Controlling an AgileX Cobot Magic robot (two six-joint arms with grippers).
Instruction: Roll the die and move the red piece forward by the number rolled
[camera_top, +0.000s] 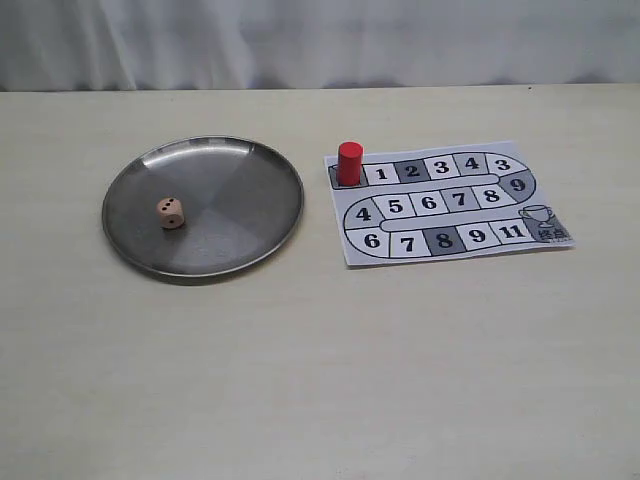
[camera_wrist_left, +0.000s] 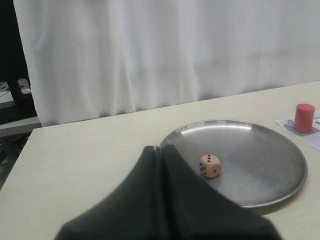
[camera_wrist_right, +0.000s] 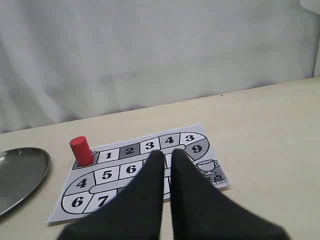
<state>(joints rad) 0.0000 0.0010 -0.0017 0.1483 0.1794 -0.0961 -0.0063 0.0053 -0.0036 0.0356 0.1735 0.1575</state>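
Observation:
The die (camera_top: 171, 212), a small tan cube with dark pips, lies inside the round metal plate (camera_top: 203, 274), left of its centre. In the left wrist view the die (camera_wrist_left: 210, 165) seems to show two pips on top. The red piece (camera_top: 349, 163) stands upright on the grey square just before square 1 of the paper game board (camera_top: 452, 232). Neither gripper shows in the exterior view. My left gripper (camera_wrist_left: 160, 148) is shut, fingers pressed together, short of the plate's near rim (camera_wrist_left: 280, 199). My right gripper (camera_wrist_right: 167, 153) hangs short of the board (camera_wrist_right: 107, 175) with only a thin slit between its fingers, holding nothing; the red piece (camera_wrist_right: 81, 150) stands well off to one side.
The board's numbered track winds from 1 to 11 and ends at a trophy square (camera_top: 541, 222). Plate and board lie side by side on a pale table (camera_top: 320, 380). A white curtain (camera_top: 320, 40) hangs behind the table's far edge.

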